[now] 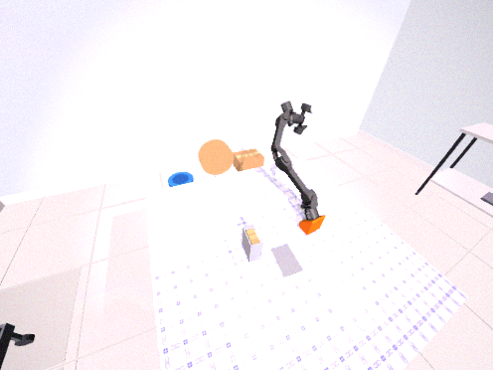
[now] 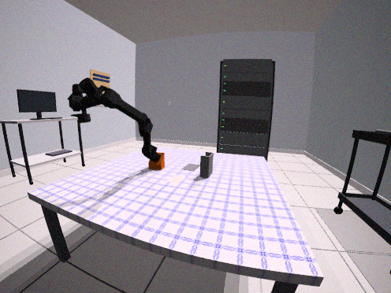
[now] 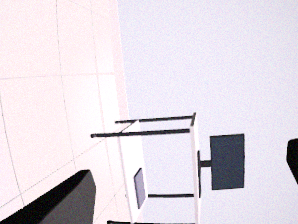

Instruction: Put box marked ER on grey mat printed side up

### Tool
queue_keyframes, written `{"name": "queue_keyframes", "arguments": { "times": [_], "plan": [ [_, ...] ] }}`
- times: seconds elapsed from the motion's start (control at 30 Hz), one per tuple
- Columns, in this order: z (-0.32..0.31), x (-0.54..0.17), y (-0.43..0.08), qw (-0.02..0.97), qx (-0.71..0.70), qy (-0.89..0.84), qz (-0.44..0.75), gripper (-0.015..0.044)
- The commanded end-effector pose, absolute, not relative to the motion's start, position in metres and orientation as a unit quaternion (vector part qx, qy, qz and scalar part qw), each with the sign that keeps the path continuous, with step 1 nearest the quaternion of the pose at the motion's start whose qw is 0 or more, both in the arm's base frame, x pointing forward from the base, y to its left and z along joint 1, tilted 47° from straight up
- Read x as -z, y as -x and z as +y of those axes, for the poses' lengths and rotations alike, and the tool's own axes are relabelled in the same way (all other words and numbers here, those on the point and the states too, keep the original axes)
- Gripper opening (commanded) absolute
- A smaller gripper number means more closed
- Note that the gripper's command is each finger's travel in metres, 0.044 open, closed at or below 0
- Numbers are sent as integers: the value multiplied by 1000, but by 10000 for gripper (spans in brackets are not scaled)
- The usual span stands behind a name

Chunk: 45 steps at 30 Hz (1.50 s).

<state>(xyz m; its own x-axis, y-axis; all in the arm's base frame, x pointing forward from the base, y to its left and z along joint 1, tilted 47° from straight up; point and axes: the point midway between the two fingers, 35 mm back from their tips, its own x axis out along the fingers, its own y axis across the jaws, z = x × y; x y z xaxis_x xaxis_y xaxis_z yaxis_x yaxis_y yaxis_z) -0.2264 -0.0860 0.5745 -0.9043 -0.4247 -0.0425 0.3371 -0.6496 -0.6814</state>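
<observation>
- Opening stage here, by my reading: picking out and fetching the ER box, with the placing not yet done.
- The claw [image 1: 303,118] [image 2: 79,108] [image 3: 194,167] hangs high, well apart from the bin [image 1: 245,243] [image 2: 206,166]; its fingers stand wide apart with nothing between them.
- Tan box tops [image 1: 252,236] show inside the bin, which stands upright on the surface [image 1: 224,308] [image 2: 177,213]; the ER box should be among them, but I cannot tell which it is, as no code is readable.
- The grey mat [image 1: 286,260] [image 2: 191,167] lies flat beside the bin; no box is on it.
- The wrist view looks away from the job, towards a desk [image 1: 440,164] [image 2: 25,153] [image 3: 160,132] and monitor [image 2: 36,101] [image 3: 227,161].
- Next, I'd say, swing round and aim the wrist camera at the bin; read the codes before gripping; then draw ER straight up, sparing its neighbours, and turn its print skyward.
</observation>
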Motion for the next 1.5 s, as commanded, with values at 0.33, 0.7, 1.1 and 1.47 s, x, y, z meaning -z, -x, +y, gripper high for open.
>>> {"name": "queue_keyframes", "arguments": {
  "times": [0.33, 0.7, 1.1, 1.47],
  "plan": [
    [-112, -567, 228, 253, 900, 66, 349, 111],
    [-151, -556, 223, 313, 887, 71, 332, 0],
    [-194, -543, 210, 376, 868, 75, 316, 0],
    [-233, -530, 190, 432, 846, 77, 302, 0]
  ]
}}
